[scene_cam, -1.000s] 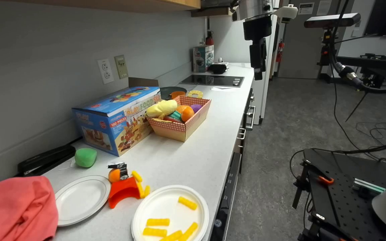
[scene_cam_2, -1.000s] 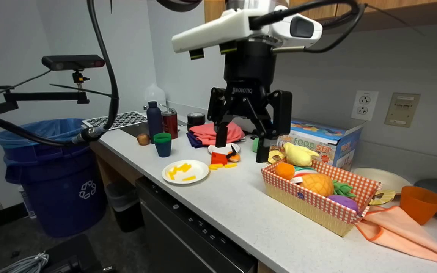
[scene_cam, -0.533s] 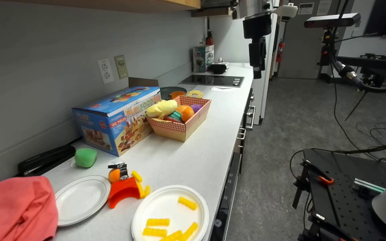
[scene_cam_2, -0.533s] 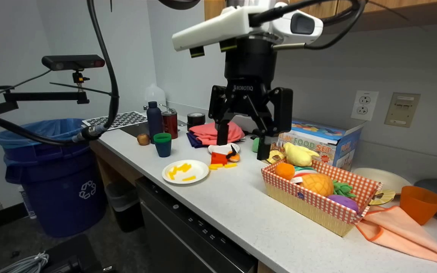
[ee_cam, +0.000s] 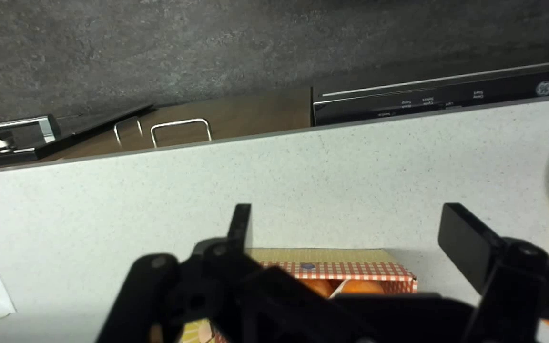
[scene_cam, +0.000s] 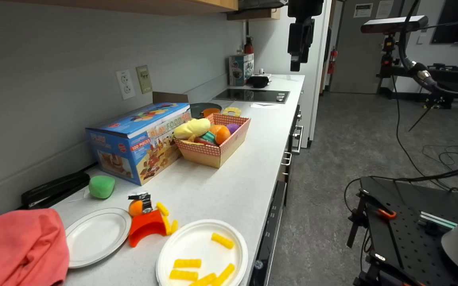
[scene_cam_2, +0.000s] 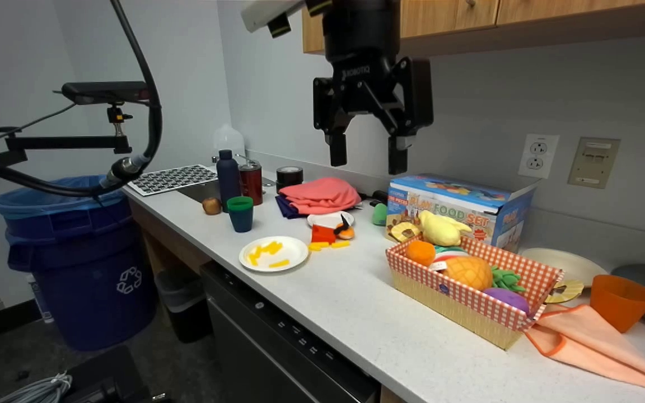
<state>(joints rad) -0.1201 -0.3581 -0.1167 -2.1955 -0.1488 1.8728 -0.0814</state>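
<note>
Hand (scene_cam_2: 367,166) just risen higher over table (scene_cam_2: 345,302), spread wide, holding nothing; basket (scene_cam_2: 451,309), toy food (scene_cam_2: 468,272) unmoved, contact looks farther off.

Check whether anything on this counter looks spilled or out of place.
A few yellow sticks lie loose on the counter beside the red curved piece, while matching ones sit on the white plate by the counter's edge. They look stray, apart from the plate's group. I see nothing clearly damaged.
</note>
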